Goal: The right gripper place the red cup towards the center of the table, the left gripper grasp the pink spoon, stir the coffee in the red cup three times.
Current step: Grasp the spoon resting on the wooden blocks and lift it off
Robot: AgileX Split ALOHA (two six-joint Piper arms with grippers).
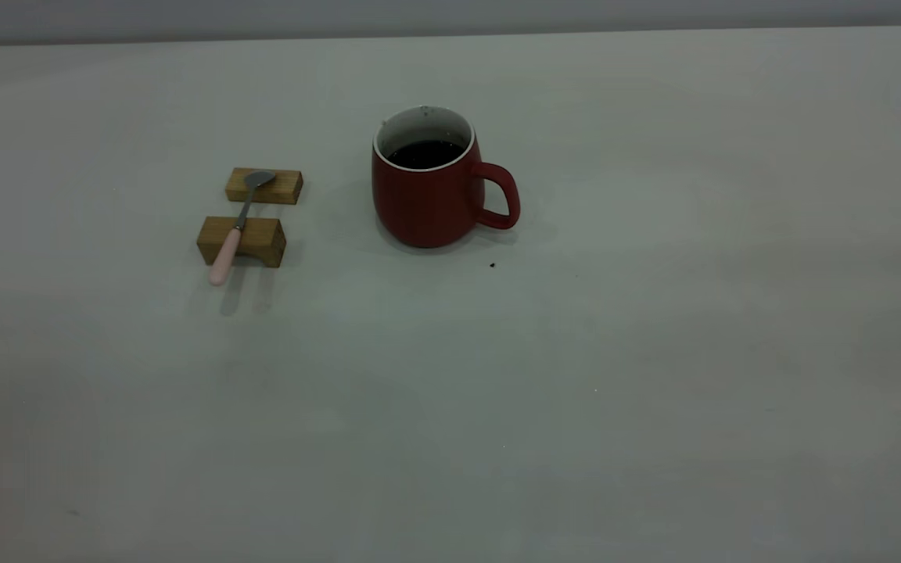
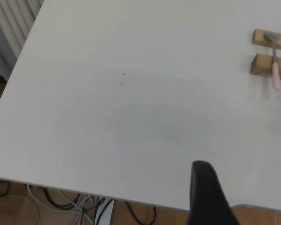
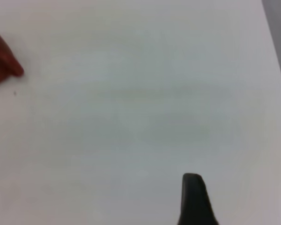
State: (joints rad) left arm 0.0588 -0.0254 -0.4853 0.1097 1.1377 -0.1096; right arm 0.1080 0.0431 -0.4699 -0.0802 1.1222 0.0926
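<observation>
The near part of the surface [image 1: 450, 438] in the exterior view is bare but for a few tiny dark specks. Further back, left of centre, the spoon [image 1: 235, 231] lies across two wooden blocks [image 1: 243, 241]: its pink handle rests on the nearer block and juts over its front edge toward the lower left, while its grey bowl sits on the farther block. Right of the blocks and apart from them, in the upper middle of the frame, the cup [image 1: 428, 188] stands upright with its handle pointing right and dark coffee [image 1: 425, 154] inside; a dark speck lies on the surface just in front of the handle. Neither arm appears in the exterior view. In the left wrist view one dark finger of the left end effector [image 2: 207, 197] shows at the lower edge, with the blocks and spoon at the upper right; whether it is apart or together cannot be told. In the right wrist view one dark finger of the right end effector [image 3: 195, 199] shows at the bottom, with the cup at the left edge, well apart; its state likewise cannot be told.
</observation>
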